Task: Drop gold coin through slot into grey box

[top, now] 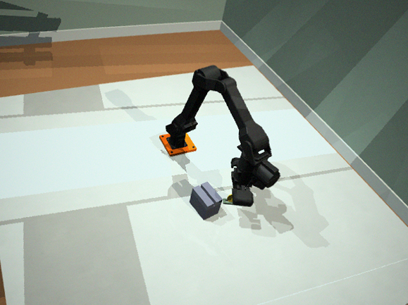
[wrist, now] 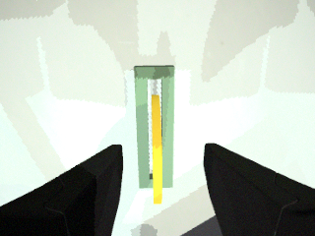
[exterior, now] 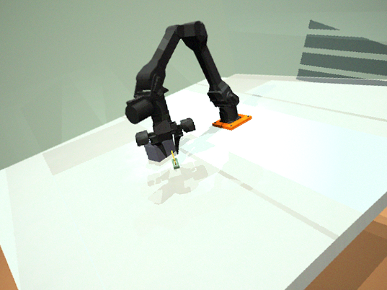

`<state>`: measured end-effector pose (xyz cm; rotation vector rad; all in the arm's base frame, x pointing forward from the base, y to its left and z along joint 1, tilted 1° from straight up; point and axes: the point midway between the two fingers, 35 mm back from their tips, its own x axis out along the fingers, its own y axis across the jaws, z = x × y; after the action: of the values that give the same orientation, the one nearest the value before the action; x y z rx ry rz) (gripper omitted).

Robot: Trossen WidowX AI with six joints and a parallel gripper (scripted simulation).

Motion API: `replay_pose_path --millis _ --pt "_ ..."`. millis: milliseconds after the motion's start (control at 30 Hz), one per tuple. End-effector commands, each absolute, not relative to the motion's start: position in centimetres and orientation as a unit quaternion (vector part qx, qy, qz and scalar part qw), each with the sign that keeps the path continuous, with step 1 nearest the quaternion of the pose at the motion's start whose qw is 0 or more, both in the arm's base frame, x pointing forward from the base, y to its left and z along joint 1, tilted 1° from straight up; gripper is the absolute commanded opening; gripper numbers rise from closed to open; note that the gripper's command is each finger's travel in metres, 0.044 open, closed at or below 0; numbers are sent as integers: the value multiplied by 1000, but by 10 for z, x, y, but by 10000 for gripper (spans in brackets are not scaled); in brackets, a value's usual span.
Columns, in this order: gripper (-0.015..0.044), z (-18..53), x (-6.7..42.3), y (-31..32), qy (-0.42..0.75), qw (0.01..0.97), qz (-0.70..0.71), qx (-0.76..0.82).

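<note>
The thin gold coin [wrist: 157, 147] [exterior: 172, 156] [top: 231, 198] stands on its edge in the shallow dark-green holder [wrist: 144, 125] [exterior: 176, 166] [top: 225, 201] on the white table. My gripper [wrist: 163, 153] [top: 241, 197] [exterior: 173, 147] points straight down just above the coin. It is open, with one dark finger on each side of the coin's faces and a gap on both sides. The closed grey box [top: 204, 200] [exterior: 153, 152] stands just left of the holder in the top view. Its narrow slot [top: 210, 192] runs along the lid. In the exterior view the box is partly hidden behind the gripper.
The arm's orange base plate [top: 177, 145] [exterior: 231, 121] is bolted to the table behind the box. The white table [top: 261, 261] [exterior: 236, 227] ends at a wall on the right in the top view and at a drop to the wooden floor in front.
</note>
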<state>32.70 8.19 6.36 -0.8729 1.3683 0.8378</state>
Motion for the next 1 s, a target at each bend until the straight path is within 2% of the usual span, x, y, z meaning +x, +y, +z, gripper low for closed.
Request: replay_pose_path --millis 0,400,600,967 --pt "161 55 325 81 596 606 365 -379" --pt "161 38 324 81 596 606 365 -379" --pt "3 38 324 81 596 606 365 -379" --pt "0 42 325 81 596 606 365 -379"
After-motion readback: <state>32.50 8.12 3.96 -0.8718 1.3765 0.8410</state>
